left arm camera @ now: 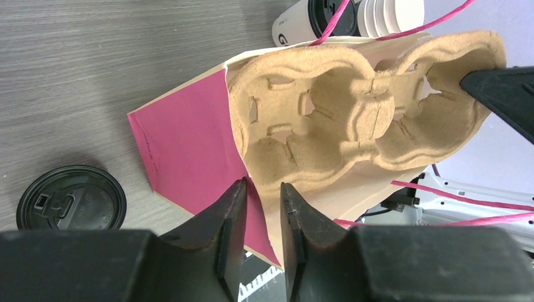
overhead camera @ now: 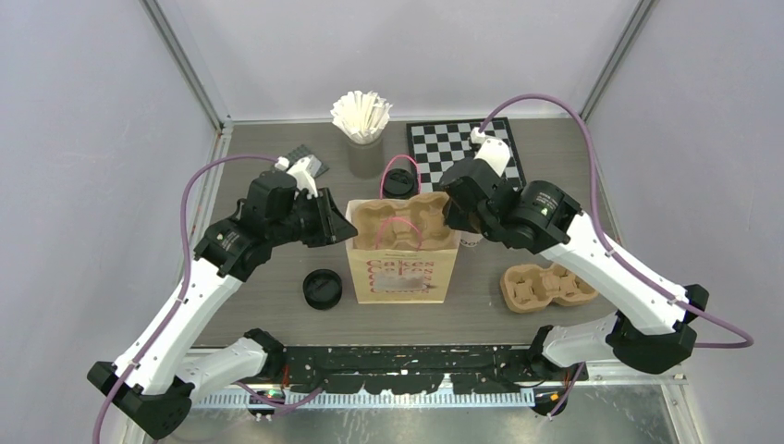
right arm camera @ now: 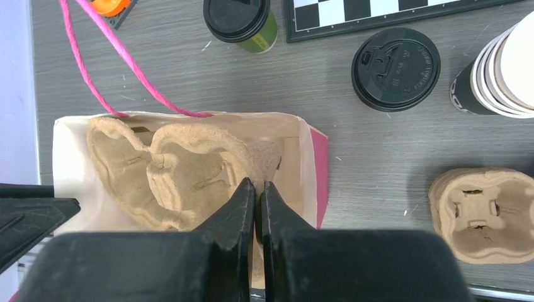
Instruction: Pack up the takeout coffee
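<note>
Black loose lid (overhead camera: 323, 288) lies flat on the grey table (overhead camera: 277, 305) at far left, near the front. It sits just left of the bag and nothing touches it.

Left gripper (left arm camera: 263, 185) is at the bag's left edge. Its fingers are a small gap apart and hold nothing; the carrier rim and the bag's pink side panel are just beyond the tips.

Cream bag (overhead camera: 402, 277) with pink handles stands upright mid-table, mouth open. Brown pulp carrier (overhead camera: 407, 222) sits in the mouth and fills it side to side, so the opening is taken up. Its four cup wells are empty.

Behind the bag and to its left is a cup of white paper pieces (overhead camera: 362, 116), well apart from the bag.

Takeout coffee (right arm camera: 242, 22) stands upright on the table just behind the bag, left of the chessboard (overhead camera: 462, 148). Its wall is green and its black lid is on. It is outside the bag and away from both grippers.

Right gripper (right arm camera: 257, 184) is at the bag's right end. Its fingers are closed to a sliver, pinching the carrier's right rim.

The right arm covers the table next to the bag in the top view. The right wrist view shows a black lid (right arm camera: 395, 68) on a white cup and a stack of white cups (right arm camera: 504, 69) there.

Spare carriers (overhead camera: 545, 287) are stacked on the table at front right, apart from the bag.
</note>
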Robot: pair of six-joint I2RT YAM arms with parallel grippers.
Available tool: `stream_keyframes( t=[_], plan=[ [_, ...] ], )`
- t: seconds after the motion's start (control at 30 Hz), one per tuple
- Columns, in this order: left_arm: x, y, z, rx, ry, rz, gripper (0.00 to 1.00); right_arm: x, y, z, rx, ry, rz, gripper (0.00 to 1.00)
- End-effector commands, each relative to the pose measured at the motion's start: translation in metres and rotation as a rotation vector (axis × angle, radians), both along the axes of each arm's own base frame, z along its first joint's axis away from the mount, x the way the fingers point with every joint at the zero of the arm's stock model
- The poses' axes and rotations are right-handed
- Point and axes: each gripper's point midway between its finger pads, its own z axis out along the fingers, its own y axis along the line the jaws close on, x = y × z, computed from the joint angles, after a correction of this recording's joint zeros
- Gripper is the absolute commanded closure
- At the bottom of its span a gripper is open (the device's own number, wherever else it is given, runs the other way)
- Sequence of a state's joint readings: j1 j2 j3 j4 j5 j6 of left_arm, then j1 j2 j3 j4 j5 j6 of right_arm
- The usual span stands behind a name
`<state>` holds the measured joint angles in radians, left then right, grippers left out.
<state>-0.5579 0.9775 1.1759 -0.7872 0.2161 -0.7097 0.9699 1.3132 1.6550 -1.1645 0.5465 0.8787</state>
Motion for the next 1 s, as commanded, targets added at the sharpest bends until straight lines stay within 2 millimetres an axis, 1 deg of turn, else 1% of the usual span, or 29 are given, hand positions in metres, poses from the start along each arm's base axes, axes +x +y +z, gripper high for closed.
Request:
stream_keyframes(
  t=[0.0,0.07,0.1,0.23,0.37,0.47,0.57,0.67,0.97],
  plan=[
    [-0.001,0.001,0.021,-0.013,-0.060,-0.011,0.78,0.006,0.007,0.010,0.096,-0.013,-0.021,0.90],
    [-0.001,0.002,0.022,-0.013,-0.067,-0.013,0.86,0.007,0.009,0.006,0.098,0.004,-0.020,0.90],
    [-0.001,0.002,0.022,-0.013,-0.070,-0.011,0.89,0.007,0.010,0.004,0.099,0.013,-0.019,0.90],
    [-0.002,0.003,0.023,-0.012,-0.077,-0.011,0.94,0.007,0.014,-0.009,0.076,0.053,-0.014,0.90],
    [-0.002,0.004,0.022,-0.008,-0.081,-0.007,0.94,0.006,0.013,-0.019,0.051,0.085,-0.009,0.89],
    [-0.002,0.005,0.020,-0.003,-0.080,-0.006,0.89,0.007,0.012,-0.026,0.021,0.096,0.004,0.88],
    [-0.001,0.006,0.021,-0.004,-0.083,-0.002,0.89,0.009,0.012,-0.034,0.008,0.113,0.002,0.86],
    [-0.001,0.005,0.021,-0.003,-0.087,-0.003,0.88,0.012,0.016,-0.040,0.014,0.122,0.009,0.85],
    [-0.001,0.006,0.022,0.001,-0.091,-0.003,0.88,0.016,0.019,-0.051,0.035,0.143,0.000,0.86]
  ],
)
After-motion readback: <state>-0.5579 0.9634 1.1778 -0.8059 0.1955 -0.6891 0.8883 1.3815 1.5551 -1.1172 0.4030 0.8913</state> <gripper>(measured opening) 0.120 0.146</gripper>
